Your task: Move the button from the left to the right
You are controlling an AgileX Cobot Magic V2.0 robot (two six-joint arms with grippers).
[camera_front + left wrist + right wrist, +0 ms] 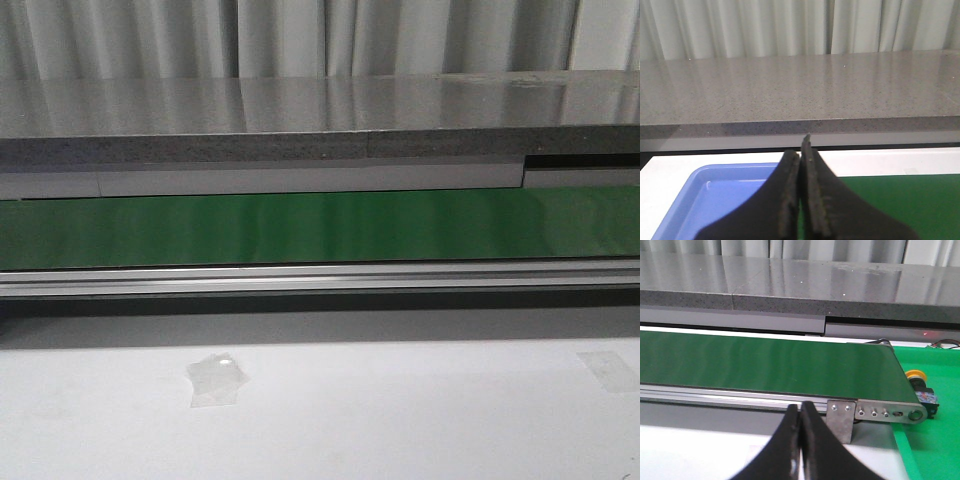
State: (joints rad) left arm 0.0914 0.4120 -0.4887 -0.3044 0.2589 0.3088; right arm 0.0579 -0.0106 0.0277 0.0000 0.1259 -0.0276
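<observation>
The button (921, 386), yellow-orange cap on a black body with blue and red marks, lies on the green tray surface (935, 440) just past the end of the conveyor, only in the right wrist view. My right gripper (801, 407) is shut and empty, over the white table in front of the conveyor rail, well apart from the button. My left gripper (802, 150) is shut and empty, over the edge between a blue tray (715, 195) and the green belt (900, 200). Neither gripper shows in the front view.
The green conveyor belt (320, 225) runs across the front view with an aluminium rail (320, 278) before it and a grey stone counter (300, 110) behind. White table (400, 420) carries tape patches (217, 378). A metal end bracket (885, 412) closes the belt.
</observation>
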